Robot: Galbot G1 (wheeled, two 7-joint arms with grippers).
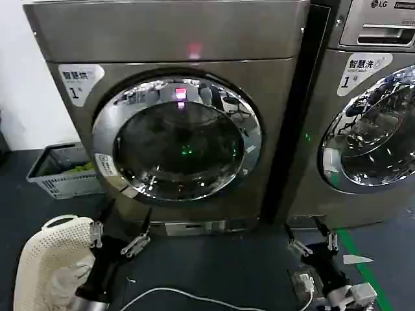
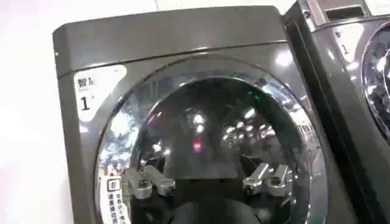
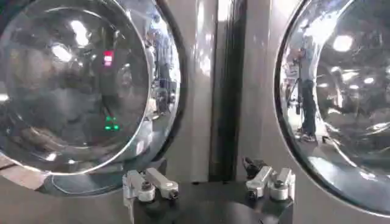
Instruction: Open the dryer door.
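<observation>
**Dryer door shut, both grippers low in front**

Dryer door [image 1: 177, 138] closed flush on the bronze-grey machine [image 1: 162, 32], chrome ring around dark glass. Left gripper [image 1: 117, 236] down near the floor [image 1: 214, 269], below the door's lower left, fingers spread, gripping nothing. Right gripper [image 1: 313, 244] low before the gap between machines, fingers likewise spread. Basket [image 1: 61, 172] left of the machine; LG machine [image 1: 373, 97] to the right.

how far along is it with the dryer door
Nothing looks done yet: the dryer door sits shut, flush in the machine front. In hand: the left gripper is open, low before the door, not touching it. The right gripper is open too, low by the gap between the machines. Left: reach, grip, swing the door open.
</observation>
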